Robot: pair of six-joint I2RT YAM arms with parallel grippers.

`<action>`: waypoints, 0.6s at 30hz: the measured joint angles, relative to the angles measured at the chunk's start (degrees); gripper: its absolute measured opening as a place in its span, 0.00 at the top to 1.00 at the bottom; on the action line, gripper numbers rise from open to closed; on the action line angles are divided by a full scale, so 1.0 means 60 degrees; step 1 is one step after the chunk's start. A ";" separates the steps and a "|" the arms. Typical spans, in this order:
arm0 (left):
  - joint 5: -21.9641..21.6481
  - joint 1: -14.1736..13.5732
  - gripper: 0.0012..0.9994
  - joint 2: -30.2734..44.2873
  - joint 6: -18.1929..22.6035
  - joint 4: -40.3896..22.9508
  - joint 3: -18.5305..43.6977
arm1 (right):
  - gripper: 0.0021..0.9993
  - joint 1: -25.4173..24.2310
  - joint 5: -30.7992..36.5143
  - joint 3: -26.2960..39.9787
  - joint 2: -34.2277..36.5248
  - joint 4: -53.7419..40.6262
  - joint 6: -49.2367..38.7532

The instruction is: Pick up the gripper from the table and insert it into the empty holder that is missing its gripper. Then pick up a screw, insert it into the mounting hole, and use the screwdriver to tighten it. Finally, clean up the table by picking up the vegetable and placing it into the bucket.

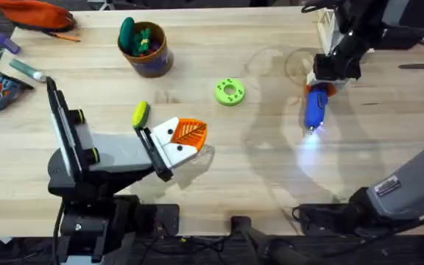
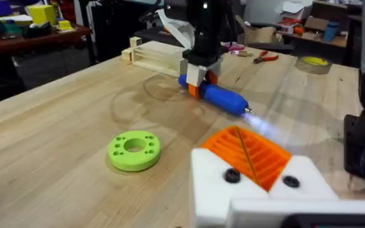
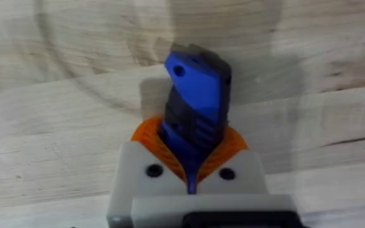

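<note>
Blue plastic screwdriver: rigid, smooth, light; right gripper pinches its body; left gripper pressed together.

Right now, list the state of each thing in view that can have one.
right gripper: jaws shut on the screwdriver
screwdriver: held, tip light on
left gripper: jaws shut, holding nothing
vegetable: lying on the table, not yet in the bucket
bucket: upright, holding toys
green disc: lying flat

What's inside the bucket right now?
The bucket holds toy pieces: a dark green toy standing above the rim, with yellow and purple bits beside it. Anything deeper is covered by them. The yellow-green vegetable lies on the table.
</note>
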 joint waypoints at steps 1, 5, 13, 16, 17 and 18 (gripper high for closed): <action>0.0000 0.0000 0.99 0.0001 0.0003 0.0000 0.0000 | 0.98 0.0000 0.0000 0.0000 0.0000 0.0000 0.0001; 0.0000 0.0000 0.99 -0.0002 0.0002 0.0000 0.0000 | 0.98 0.0000 0.0000 0.0000 -0.0010 -0.0004 0.0000; 0.0000 0.0000 0.99 0.0001 0.0000 0.0000 0.0000 | 0.98 0.0013 -0.0004 0.0007 -0.1235 -0.0177 0.0001; 0.0000 0.0000 0.99 0.0001 0.0000 0.0000 0.0000 | 0.98 0.0077 -0.0093 0.0249 -0.2255 -0.0316 0.0001; 0.0000 0.0000 0.99 -0.0002 0.0004 0.0000 0.0000 | 0.98 0.0117 -0.0155 0.0378 -0.2566 -0.0317 0.0001; 0.0000 0.0000 0.99 0.0001 0.0002 0.0000 0.0000 | 0.98 0.0172 -0.0220 0.0530 -0.2851 -0.0324 0.0002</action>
